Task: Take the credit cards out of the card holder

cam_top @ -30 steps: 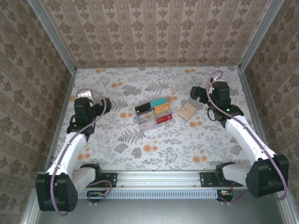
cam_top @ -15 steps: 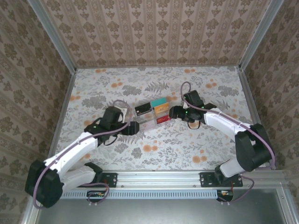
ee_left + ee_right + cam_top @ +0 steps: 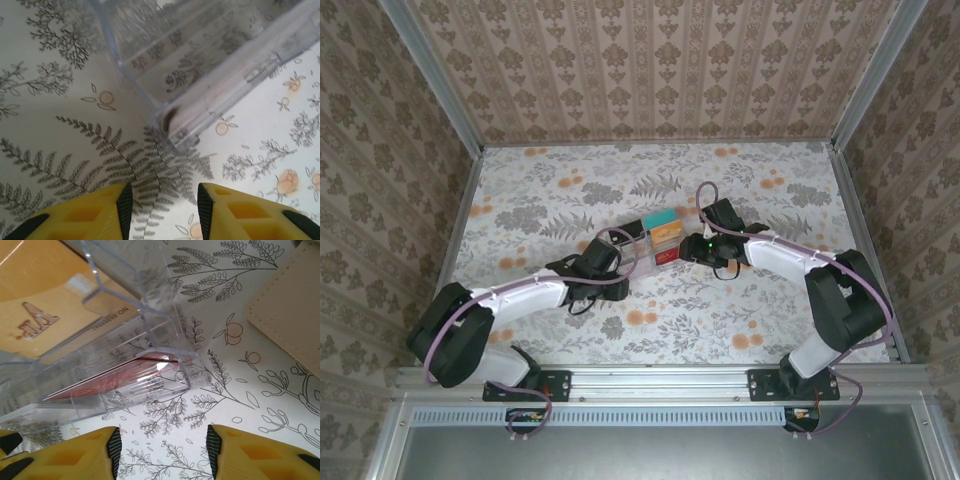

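Top external showed you both arms stretched in toward the clear tray (image 3: 642, 263) near the middle of the floral table (image 3: 540, 190). Your left gripper (image 3: 618, 262) lay at the tray's 7 o'clock corner, just beside its wall. Your right gripper (image 3: 688, 250) lay at its 3 o'clock side, equally near. In the tray you could pick out a teal card (image 3: 662, 220) at 12 o'clock, an orange card (image 3: 667, 236) just below it, and a red card (image 3: 668, 257) toward 5 o'clock. From that height you could not tell how far either pair of jaws stood apart.

Left wrist gave you the left gripper (image 3: 162, 200) at 6 o'clock, its yellow jaws parted by a narrow gap with only patterned table (image 3: 60, 125) between them. A corner of the clear tray (image 3: 175, 120) stood at 12 o'clock from the tips, near but apart from them.

Right wrist gave you the right gripper (image 3: 160, 445) at 6 o'clock, its jaws somewhat wider and holding nothing. The tray's corner (image 3: 190, 365) sat near the tips at 12 o'clock, with the red card (image 3: 115, 375) standing tilted in its low compartment and the orange card (image 3: 40, 300), with raised lettering, at 10 o'clock. The beige stitched card holder (image 3: 292, 310) lay on the table at 2 o'clock, clear of the tray and cut off by the frame edge.
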`<state>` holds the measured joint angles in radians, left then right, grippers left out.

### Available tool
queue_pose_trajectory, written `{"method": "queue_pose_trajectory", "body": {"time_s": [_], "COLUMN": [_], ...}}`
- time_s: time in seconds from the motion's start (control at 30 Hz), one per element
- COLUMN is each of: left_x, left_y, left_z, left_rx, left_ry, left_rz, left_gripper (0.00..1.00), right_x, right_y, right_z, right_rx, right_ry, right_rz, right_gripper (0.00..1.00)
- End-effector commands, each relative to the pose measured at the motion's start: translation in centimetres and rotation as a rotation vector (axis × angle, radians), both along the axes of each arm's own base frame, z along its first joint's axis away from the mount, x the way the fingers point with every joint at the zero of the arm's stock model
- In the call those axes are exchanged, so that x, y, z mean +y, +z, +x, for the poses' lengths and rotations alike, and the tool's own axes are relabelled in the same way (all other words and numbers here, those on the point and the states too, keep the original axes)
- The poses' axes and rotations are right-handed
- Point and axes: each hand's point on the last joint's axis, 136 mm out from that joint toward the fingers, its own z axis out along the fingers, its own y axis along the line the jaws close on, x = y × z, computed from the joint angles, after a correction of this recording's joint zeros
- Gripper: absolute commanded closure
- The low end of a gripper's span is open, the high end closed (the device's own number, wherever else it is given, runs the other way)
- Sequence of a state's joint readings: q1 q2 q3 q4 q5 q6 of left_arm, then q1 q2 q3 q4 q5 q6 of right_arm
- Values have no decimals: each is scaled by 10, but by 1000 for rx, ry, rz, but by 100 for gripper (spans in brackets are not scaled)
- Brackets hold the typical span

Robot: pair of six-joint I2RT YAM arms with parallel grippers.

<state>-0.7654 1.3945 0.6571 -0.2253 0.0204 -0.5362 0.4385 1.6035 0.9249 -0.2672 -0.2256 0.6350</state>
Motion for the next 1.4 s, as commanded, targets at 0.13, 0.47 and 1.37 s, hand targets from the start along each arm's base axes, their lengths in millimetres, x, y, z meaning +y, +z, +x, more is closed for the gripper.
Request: {"method": "queue_pose_trajectory", "body": {"time_s": [0.13, 0.47, 1.37], "left_x": [-3, 7, 26], "left_y": [6, 11, 37], "left_z": [28, 64, 81], "left_rx": [-88, -145, -142], "left_ry": [70, 164, 266], "left_rz": [0, -44, -91], "left_gripper": [63, 65, 45], "right_x": [13, 28, -102], "right_y": [-6, -8, 3], "right_z": [11, 31, 90], "right_rx": [6, -10, -39], "right_ry": [25, 45, -220], "right_rz": [32, 62, -157], "right_gripper": [49, 59, 24]}}
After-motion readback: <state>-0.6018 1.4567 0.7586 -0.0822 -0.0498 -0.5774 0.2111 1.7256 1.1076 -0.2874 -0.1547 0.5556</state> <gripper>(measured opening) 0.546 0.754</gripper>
